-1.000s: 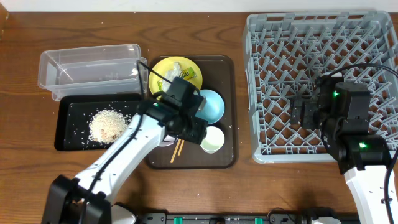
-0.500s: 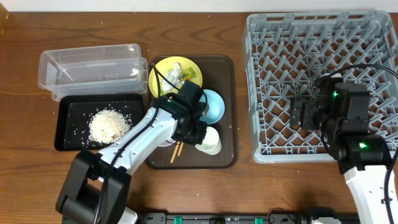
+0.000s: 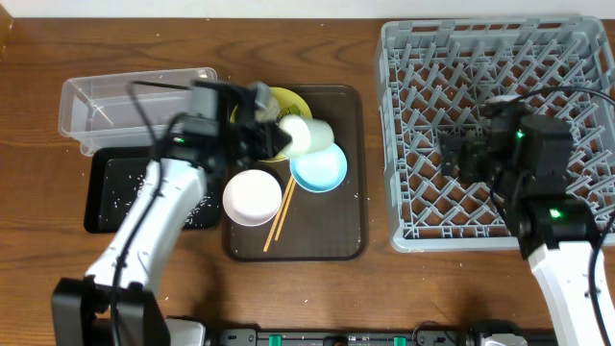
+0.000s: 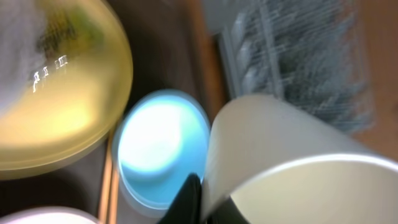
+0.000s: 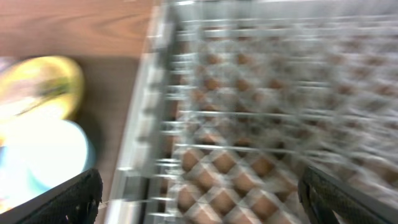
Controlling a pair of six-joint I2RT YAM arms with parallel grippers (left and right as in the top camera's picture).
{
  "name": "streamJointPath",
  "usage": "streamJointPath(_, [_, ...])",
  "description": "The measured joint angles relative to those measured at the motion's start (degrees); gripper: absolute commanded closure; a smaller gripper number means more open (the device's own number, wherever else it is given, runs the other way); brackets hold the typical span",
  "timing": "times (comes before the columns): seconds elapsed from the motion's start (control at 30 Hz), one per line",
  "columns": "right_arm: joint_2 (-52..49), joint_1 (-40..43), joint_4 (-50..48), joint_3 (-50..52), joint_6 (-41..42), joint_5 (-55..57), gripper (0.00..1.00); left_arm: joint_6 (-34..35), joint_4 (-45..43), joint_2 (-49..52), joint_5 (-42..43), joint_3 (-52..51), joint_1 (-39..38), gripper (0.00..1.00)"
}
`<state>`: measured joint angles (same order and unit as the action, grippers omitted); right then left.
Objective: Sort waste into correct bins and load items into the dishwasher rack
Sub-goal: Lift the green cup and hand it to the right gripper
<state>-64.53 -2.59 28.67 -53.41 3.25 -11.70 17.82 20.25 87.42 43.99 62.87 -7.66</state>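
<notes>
Left tool [image 3: 281,136] clenched on the cup [image 3: 306,135], gripping its wall. Cup tilted, held above the brown tray [image 3: 341,226], mid-worktop toward far edge. Looks light, stiff, glossy, likely slick and breakable. Best hold: rim, wall between fingers. Right tool [image 3: 454,156] spread, empty, over rack [image 3: 538,67] at right edge.

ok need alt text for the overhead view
The left gripper holds a pale cup above a brown tray carrying a yellow plate, blue bowl, white bowl and chopsticks. The right gripper hovers over a grey rack.
</notes>
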Motion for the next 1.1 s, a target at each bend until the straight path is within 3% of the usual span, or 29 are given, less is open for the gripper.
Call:
streamJointPath(0.2, [-8.41,-0.2,-5.11,-0.02,-1.4,-24.81,0.06,10.4,-17.14,8.17,21.99,0.2,3.74,0.94])
streamJointPath(0.37, [-16.44,-2.6,-12.57,-0.04,-2.91,-41.48,0.06,16.28,-19.15,13.66,32.61,0.2,1.97,0.94])
streamJointPath(0.73, [-26.18,-9.11,-37.38,-0.11,2.64,-52.89,0.06,18.84,-19.43,14.58,37.57,0.2,-2.21,0.94])
streamJointPath(0.87, [-26.18,-10.27,-40.98,-0.13,4.98,-53.62,0.17,19.1,-19.45,14.58,38.03,0.2,-2.32,0.94])
streamJointPath(1.1, [-26.18,-10.38,-40.98,-0.13,7.04,-54.31,0.26,19.5,-19.45,14.58,38.18,0.2,-2.32,0.94])
